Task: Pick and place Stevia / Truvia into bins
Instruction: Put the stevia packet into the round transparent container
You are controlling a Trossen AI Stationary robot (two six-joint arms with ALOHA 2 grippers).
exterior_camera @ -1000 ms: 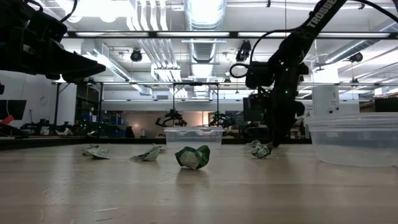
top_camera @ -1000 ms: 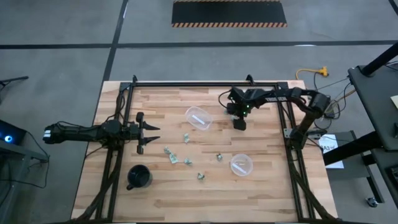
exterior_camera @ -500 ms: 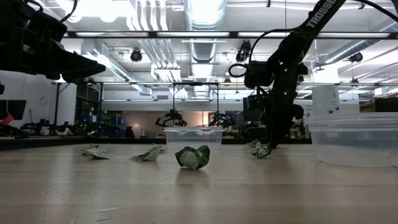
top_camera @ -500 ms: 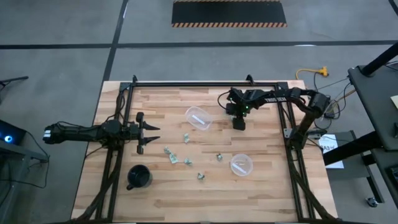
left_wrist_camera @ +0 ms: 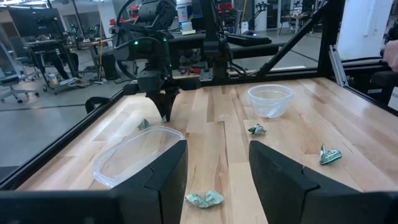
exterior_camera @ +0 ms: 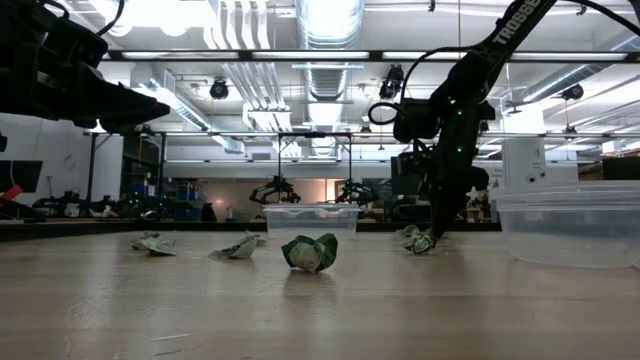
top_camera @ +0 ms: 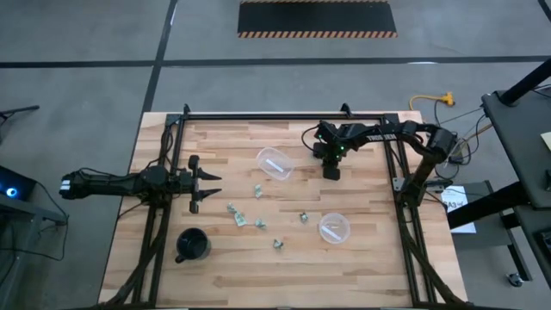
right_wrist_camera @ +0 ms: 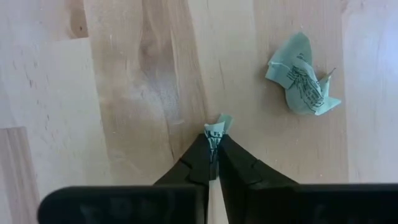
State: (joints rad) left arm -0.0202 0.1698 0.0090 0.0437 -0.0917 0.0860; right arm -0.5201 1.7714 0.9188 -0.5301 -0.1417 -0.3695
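My right end effector (right_wrist_camera: 214, 151) is closed on a crumpled Stevia packet (right_wrist_camera: 217, 126). It is light, soft paper. I grip its raised fold.

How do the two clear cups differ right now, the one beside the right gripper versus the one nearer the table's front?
The far cup and the near cup both sit upright, mouth up. The far cup is close beside the right gripper, which is shut on a packet; the near cup stands farther from it. Both are clear plastic with something white inside.
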